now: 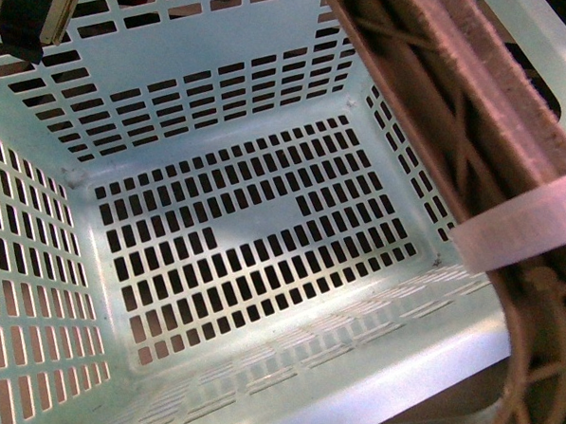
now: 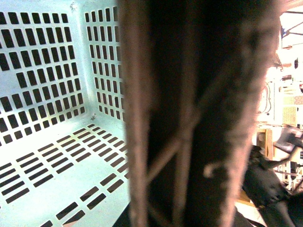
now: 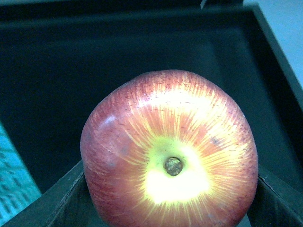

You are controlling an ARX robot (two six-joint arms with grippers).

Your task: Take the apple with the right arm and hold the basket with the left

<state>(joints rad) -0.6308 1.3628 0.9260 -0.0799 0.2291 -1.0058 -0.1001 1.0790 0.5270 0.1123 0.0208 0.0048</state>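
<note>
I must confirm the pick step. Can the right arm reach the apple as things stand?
Probably yes. In the right wrist view the apple sits between the two dark fingers of the right end effector, with nothing between it and them. Whether they press it, I cannot tell.

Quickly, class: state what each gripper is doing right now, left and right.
Left gripper: cannot be told; fingers out of view, basket handle fills its camera.
Right gripper: closed on the apple.
</note>
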